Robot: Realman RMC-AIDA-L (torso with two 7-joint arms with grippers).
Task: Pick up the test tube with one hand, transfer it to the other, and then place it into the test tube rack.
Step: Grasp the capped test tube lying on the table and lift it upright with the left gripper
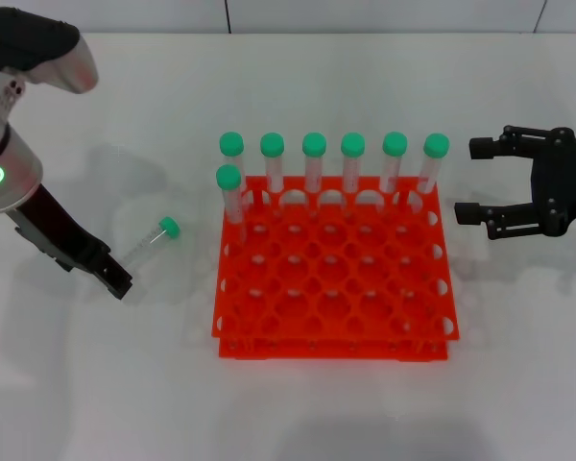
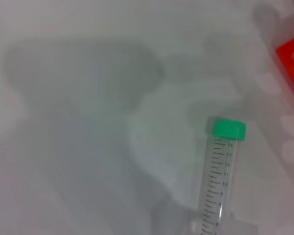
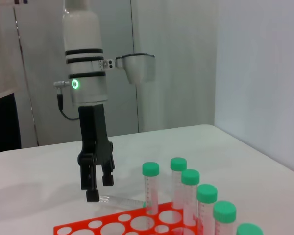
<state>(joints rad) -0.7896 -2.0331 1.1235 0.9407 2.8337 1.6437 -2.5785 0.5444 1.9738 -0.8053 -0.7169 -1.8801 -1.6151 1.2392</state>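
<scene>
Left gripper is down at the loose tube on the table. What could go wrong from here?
1. The test tube lies flat, and the left gripper straddles only its bottom tip, so closing there may roll or squirt it away.
2. It lies close to the test tube rack; a nudge could knock it against the rack edge.
3. An end grip would probably leave it tilted for handover to the open right gripper.
</scene>
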